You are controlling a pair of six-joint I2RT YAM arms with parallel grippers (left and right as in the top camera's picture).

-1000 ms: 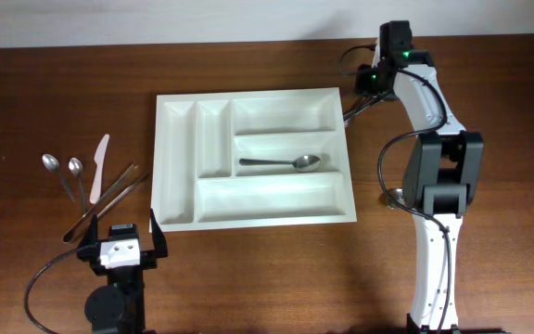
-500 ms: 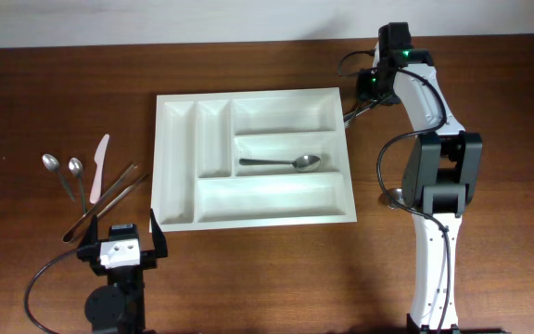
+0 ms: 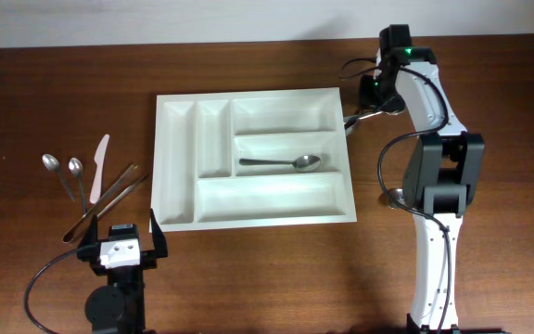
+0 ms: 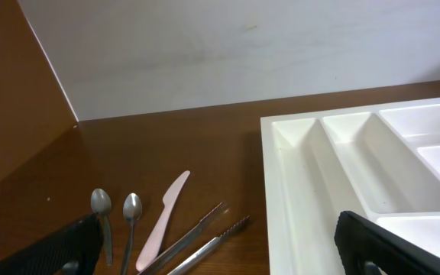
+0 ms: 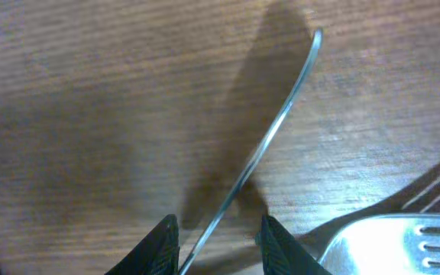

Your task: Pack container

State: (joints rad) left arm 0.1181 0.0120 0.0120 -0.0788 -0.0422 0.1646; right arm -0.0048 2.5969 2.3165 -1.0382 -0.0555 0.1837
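Observation:
The container [image 3: 179,158] is a white five-compartment cutlery tray in the middle of the table, and it also shows in the left wrist view [image 4: 296,191]. One metal spoon [image 3: 286,163] lies in its middle right compartment. My right gripper [image 3: 371,100] is low over the table just off the tray's far right corner. In the right wrist view its fingers [image 5: 216,244] stand a little apart, with a thin metal handle [image 5: 277,122] running between them. A fork [image 5: 403,237] lies beside it. My left gripper [image 3: 120,243] is wide open and empty near the front edge.
Left of the tray lie two spoons [image 3: 63,172], a pink knife [image 3: 97,165] and metal tongs [image 3: 109,197]; they also show in the left wrist view [image 4: 166,221]. A wall [image 4: 243,53] rises behind the table's far edge.
My right wrist has shifted slightly toward the front and turned over the cutlery beside the tray's corner. The tray, its spoon and the left arm have not moved.

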